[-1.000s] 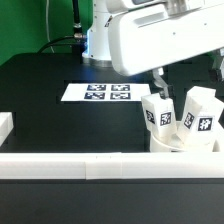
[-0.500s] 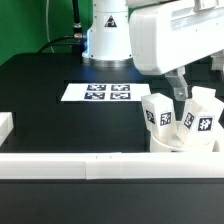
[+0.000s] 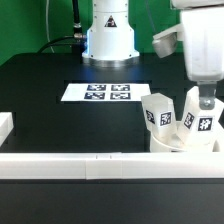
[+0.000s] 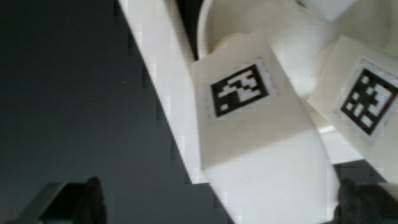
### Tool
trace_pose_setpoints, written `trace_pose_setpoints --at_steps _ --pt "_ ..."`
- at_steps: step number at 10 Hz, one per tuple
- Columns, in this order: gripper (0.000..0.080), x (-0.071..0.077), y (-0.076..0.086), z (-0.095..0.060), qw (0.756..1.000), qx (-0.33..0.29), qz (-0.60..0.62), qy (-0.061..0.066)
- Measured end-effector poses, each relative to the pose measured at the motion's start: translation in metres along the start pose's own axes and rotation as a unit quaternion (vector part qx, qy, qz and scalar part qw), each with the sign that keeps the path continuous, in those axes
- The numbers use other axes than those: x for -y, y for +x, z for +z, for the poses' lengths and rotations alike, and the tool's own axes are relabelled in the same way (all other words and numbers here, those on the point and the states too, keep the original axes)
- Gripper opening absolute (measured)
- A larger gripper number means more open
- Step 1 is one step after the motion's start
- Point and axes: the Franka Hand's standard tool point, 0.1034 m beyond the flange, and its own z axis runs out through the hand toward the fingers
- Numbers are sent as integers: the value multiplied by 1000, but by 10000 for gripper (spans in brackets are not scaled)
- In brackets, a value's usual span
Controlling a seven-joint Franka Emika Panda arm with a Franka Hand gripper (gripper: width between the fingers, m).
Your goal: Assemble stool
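Two white blocky stool legs with square tags stand upright in the round white seat [image 3: 168, 145] at the exterior view's right: one leg [image 3: 157, 113] on the left, one [image 3: 203, 120] on the right. My gripper [image 3: 205, 99] hangs just above the right leg's top. In the wrist view both legs show close up, one [image 4: 240, 110] running down between my dark fingers [image 4: 75, 200], the other [image 4: 365, 95] beside it. My gripper [image 4: 217, 205] is open, with a clear gap between one finger and the leg.
The marker board [image 3: 103, 92] lies flat at the table's middle. A long white rail [image 3: 70, 163] runs along the front, with a short white block [image 3: 5, 125] at the exterior view's left. The arm's base [image 3: 108, 35] stands at the back.
The arm has swung toward the exterior view's right, from over the left leg to above the right leg. The legs and the seat have not moved.
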Motion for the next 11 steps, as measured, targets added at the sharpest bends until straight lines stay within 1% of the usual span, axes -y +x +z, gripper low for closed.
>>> trace_pose_setpoints --at_steps 2,3,4,6,8,9,11 --pt "649 0 -2 1 998 1 -59 0" --pt "649 0 1 2 995 8 -96 -5" --pt "649 1 3 2 992 13 -123 -5" --pt "649 2 -1 5 983 20 -183 -2" --pt "649 2 -4 6 983 20 -182 -1" --pt "649 1 -6 4 988 18 -152 -1" --pt "649 2 -4 4 995 18 -99 -2"
